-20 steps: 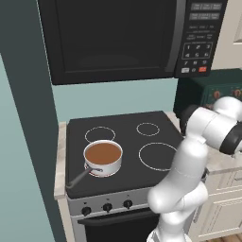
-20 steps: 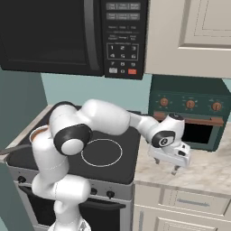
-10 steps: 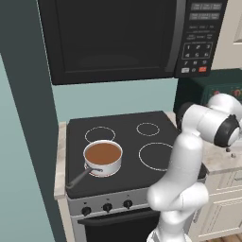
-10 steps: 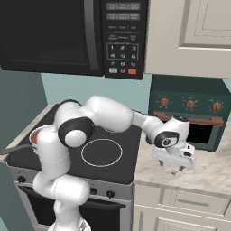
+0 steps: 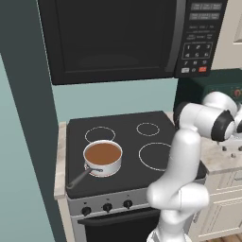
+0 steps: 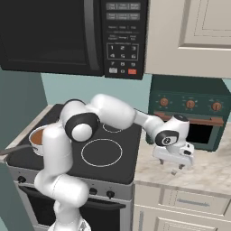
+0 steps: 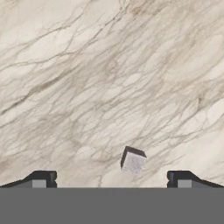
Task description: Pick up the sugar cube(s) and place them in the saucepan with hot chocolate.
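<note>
A black microwave (image 5: 111, 40) is hanging over a black stove (image 5: 127, 156), and a dark green toaster oven (image 6: 191, 117) is sitting on the marble counter (image 6: 203, 169) to the stove's right. The white arm is reaching across the stove from the base toward that counter, and its gripper (image 6: 177, 169) is pointing down just above the marble in front of the toaster oven. The saucepan (image 5: 103, 159) is sitting on the front left burner, a small round silver-white pot whose thin dark handle is sticking out toward the stove's front left corner. The hot chocolate (image 5: 103, 152) is lying in it as a smooth, flat reddish-brown disc reaching nearly to the rim. Well apart from the pan, on the counter under the hand, the sugar cube (image 7: 133, 161) is resting: a small pale grey-white block with a dark shaded upper edge, slightly turned against the veined stone. In the hand view the two dark fingertips are standing wide apart, released, with the cube lying between them and nearer the right one, touching neither.
</note>
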